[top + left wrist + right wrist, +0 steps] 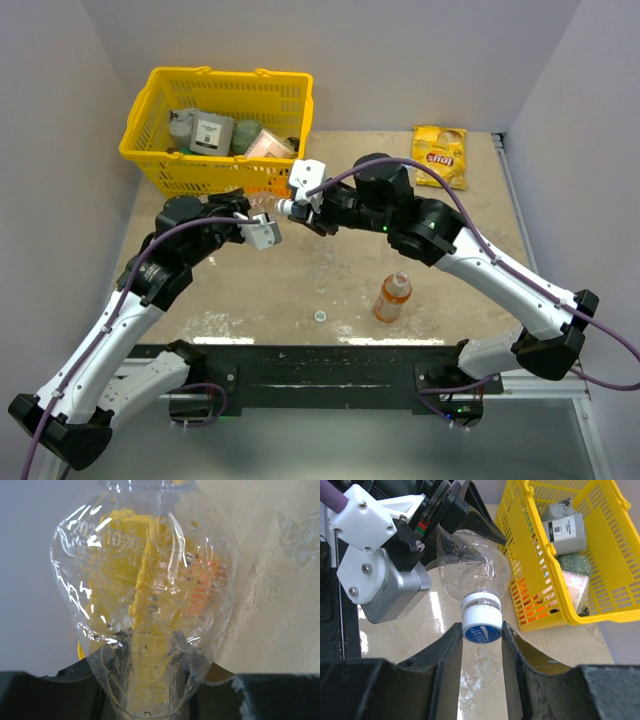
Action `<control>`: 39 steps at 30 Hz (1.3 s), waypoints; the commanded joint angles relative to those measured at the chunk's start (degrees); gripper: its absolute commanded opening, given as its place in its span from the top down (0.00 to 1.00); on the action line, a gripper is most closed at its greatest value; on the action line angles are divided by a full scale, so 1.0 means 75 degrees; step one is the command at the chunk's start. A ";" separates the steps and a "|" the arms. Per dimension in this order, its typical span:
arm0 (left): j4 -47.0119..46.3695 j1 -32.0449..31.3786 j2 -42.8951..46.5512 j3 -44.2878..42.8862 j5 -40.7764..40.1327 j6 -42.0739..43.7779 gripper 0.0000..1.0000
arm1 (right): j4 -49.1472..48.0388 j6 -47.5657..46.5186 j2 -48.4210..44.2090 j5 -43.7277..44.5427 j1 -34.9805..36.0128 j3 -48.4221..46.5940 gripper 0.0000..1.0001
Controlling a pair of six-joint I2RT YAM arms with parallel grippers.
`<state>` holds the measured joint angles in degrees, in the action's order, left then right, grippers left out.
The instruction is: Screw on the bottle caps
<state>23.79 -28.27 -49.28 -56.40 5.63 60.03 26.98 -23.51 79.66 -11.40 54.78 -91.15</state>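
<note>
- Plastic of the bottle looks thin, and the bottle seems empty and light. Its wall is creased, so a hard squeeze would likely buckle it, and it may slip round when twisted.
- Cap is small and stiff, best pinched across its sides, square to the neck.
- Left hand clamps the bottle's body and holds it level above the worktop, just beside the basket.
- Right hand is closed narrow on the cap, one finger touching each side. The cap sits on the neck, facing that hand.
</note>
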 commanded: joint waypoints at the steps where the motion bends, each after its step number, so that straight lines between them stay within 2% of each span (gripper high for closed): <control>1: -0.1601 -0.0191 0.0183 -0.0075 0.0680 -0.0340 1.00 | -0.0234 0.0229 0.0348 0.0172 0.0242 0.0001 1.00; 4: -0.2139 -0.0227 0.0335 0.0242 0.0516 -0.0071 1.00 | -0.0176 0.0075 0.0453 -0.0131 0.0278 -0.0138 1.00; 9: -0.3030 -0.0285 0.0523 0.0676 0.0480 0.0479 1.00 | -0.0176 0.0766 0.0734 -0.0915 0.0289 -0.0385 1.00; 13: -0.3757 -0.0472 0.0442 0.0747 0.0165 0.0867 1.00 | -0.0234 0.1654 0.0945 -0.1198 0.0289 -0.0619 1.00; 17: -0.4319 -0.0858 0.0371 0.0922 -0.0327 0.1381 1.00 | -0.0526 0.2909 0.1156 -0.1912 -0.0190 -0.0806 1.00; 20: -0.5313 -0.1304 0.0453 0.1588 -0.1005 0.2118 1.00 | -0.0866 0.3950 0.1308 -0.2649 -0.0623 -0.0877 1.00; 25: -0.8593 -0.2193 0.0313 0.3206 -0.2457 0.3291 1.00 | -0.1978 0.5487 0.1437 -0.3974 -0.1199 -0.0854 1.00; 27: -0.9856 -0.2394 0.0091 0.3708 -0.2695 0.3819 1.00 | -0.2623 0.6039 0.1449 -0.4582 -0.1339 -0.0772 1.00; 31: -1.1220 -0.2570 -0.0144 0.4320 -0.2754 0.4545 1.00 | -0.3421 0.7033 0.1660 -0.5534 -0.1632 -0.0795 1.00; 34: -1.1680 -0.2605 -0.0378 0.4508 -0.2906 0.5048 1.00 | -0.3832 0.7574 0.1836 -0.5746 -0.1925 -0.0713 1.00; 39: -1.1189 -0.2582 -0.0520 0.4357 -0.3574 0.5472 1.00 | -0.3646 0.7693 0.1918 -0.5313 -0.1996 -0.0725 1.00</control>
<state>-59.53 -43.94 -51.20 -23.66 -31.31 94.72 8.49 29.65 92.86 -51.75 38.63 -95.77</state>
